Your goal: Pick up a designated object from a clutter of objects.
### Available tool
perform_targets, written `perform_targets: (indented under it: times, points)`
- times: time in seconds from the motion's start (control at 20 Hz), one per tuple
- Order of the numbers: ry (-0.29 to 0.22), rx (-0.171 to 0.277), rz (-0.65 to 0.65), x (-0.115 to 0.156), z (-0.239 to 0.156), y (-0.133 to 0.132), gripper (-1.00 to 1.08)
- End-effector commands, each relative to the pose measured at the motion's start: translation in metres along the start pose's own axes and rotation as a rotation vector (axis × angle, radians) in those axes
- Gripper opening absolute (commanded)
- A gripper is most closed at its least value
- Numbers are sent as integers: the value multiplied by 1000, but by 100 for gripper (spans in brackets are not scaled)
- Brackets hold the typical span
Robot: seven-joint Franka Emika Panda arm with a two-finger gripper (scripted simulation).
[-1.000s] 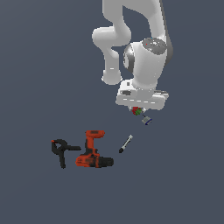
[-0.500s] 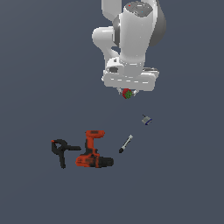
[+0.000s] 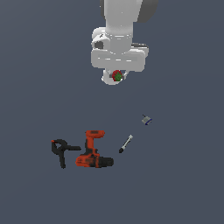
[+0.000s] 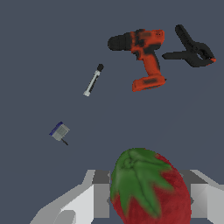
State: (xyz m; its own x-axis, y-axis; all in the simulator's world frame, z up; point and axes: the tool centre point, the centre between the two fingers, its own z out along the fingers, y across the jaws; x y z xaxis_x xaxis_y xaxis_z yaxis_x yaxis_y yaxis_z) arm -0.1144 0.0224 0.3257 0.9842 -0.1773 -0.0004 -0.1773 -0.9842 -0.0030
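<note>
One strawberry (image 4: pixel 148 188) is clamped between the closed fingers of the pincer (image 3: pixel 117 77), green cap outward, and is carried high above the worktop (image 3: pixel 183 183), well clear of the clutter, so the pick appears essentially done. Four things lie below: in the exterior view the power drill (image 3: pixel 92 153) at the pincer's 6 o'clock, the black clamp (image 3: pixel 60 151) at 7, the screwdriver-like tool (image 3: pixel 126 144) and small grey-blue piece (image 3: pixel 147 120) toward 5.
</note>
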Motion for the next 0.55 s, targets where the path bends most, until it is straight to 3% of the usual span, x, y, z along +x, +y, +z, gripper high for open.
perform_targets:
  times: [0.0,0.5]
  points:
    - [0,-1,0,-5,-13,10,-100]
    - [0,-2,0,-12,-35,27,-100]
